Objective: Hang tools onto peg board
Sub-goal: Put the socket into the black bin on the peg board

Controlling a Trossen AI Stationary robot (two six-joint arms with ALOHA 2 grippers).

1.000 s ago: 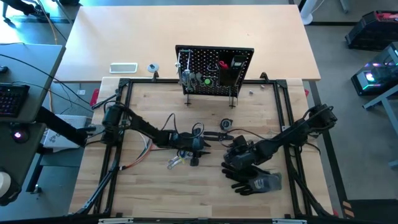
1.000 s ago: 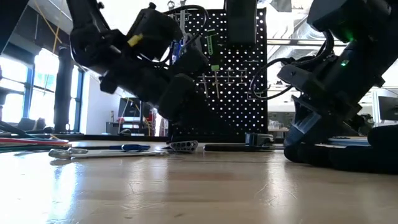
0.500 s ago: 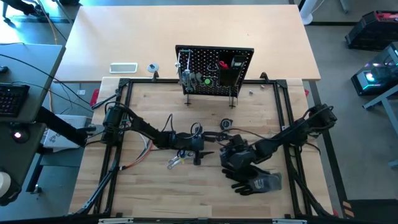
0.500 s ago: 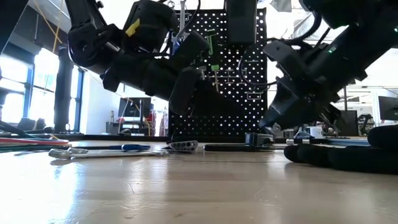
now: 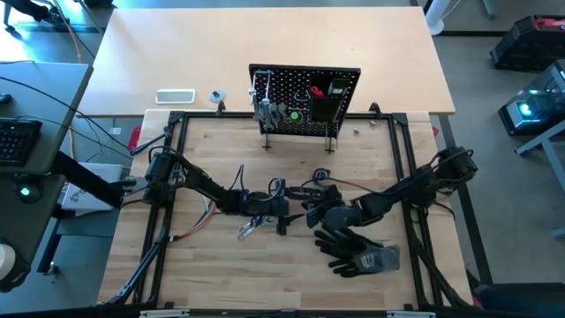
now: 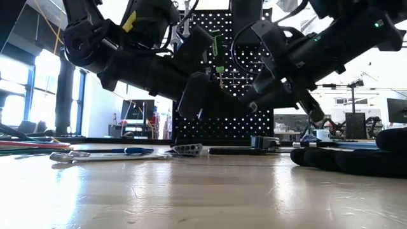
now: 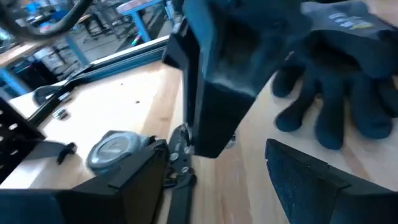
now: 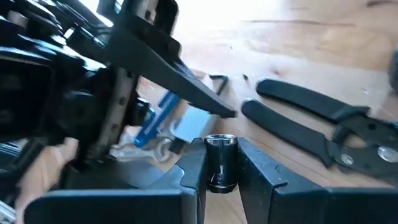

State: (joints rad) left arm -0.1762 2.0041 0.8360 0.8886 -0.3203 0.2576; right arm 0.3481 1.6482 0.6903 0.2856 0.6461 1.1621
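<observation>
A small black-silver socket [image 8: 219, 163] is pinched upright between the fingers of the right gripper [image 5: 311, 210] near the middle of the worktop [image 5: 221, 274], apparently so it can be carried to the peg board [image 5: 305, 100] standing at the far edge. The left gripper [image 5: 281, 214] is held just beside it with its fingers spread wide and empty. Black pliers [image 8: 323, 127] lie flat nearby, and black gloves [image 5: 357, 250] rest toward the near right
</observation>
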